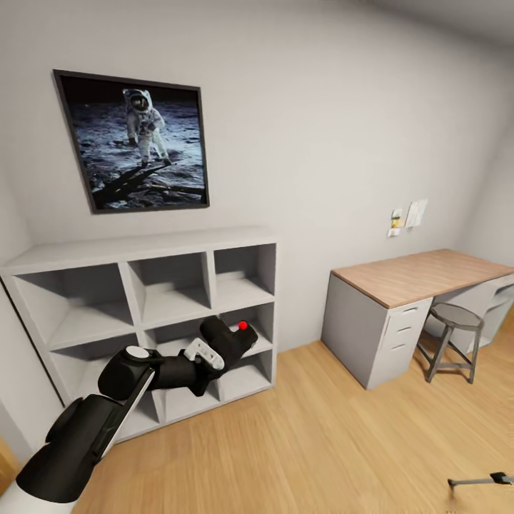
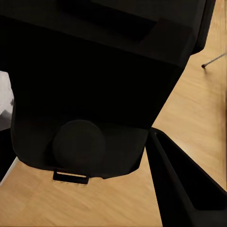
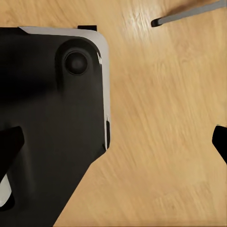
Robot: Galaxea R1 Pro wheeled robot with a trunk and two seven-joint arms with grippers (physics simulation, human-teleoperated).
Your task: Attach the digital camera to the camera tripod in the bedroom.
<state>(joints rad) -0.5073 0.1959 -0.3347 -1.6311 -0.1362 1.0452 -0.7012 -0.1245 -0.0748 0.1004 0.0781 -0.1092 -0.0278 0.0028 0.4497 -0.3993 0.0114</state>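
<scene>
Up front, the left end effector (image 1: 232, 341) grips the digital camera (image 1: 235, 337) before the grey shelf unit (image 1: 86, 257). At four o'clock, a camera tripod (image 1: 480, 480) leg crosses the floor (image 1: 300, 442). Right end effector's state: cannot tell.

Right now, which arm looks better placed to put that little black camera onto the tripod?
Left. Its gripper is shut on the small black boxy digital camera with the red button; a silver-grey tripod leg lies ahead on the wood floor.
</scene>
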